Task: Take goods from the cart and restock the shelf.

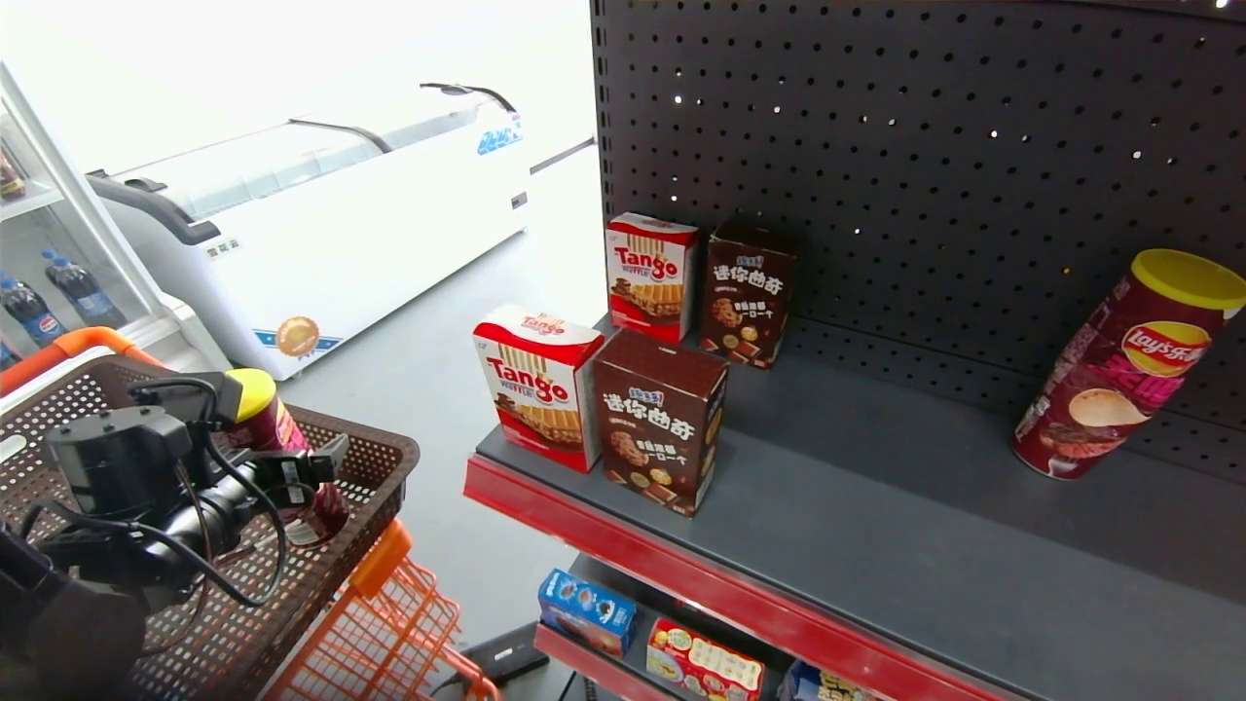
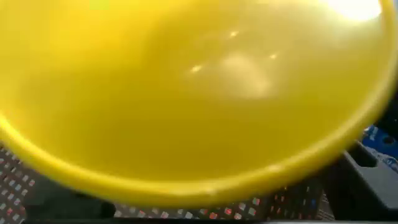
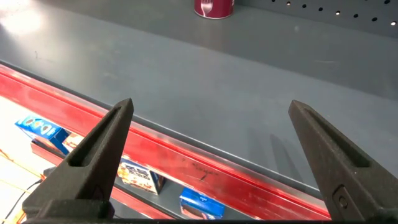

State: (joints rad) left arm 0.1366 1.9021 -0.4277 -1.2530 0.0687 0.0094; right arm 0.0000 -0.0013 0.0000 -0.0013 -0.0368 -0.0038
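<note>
Two arms: right gripper gapes wide, empty, above shelf. Left gripper at yellow-lidded can in cart, grip unclear.

The left arm is held low, left gripper pointing forward; the right gripper is spread wide

Head view: high vantage, facing forward and down. The shelf lies to its right and the cart lower left, both at moderate range.

Left wrist view: hard against a yellow lid, with cart mesh beyond.

Right wrist view: low and close over the shelf's red front edge, facing the pegboard.

Shared with the head view: the shelf deck and the standing chip can.
</note>
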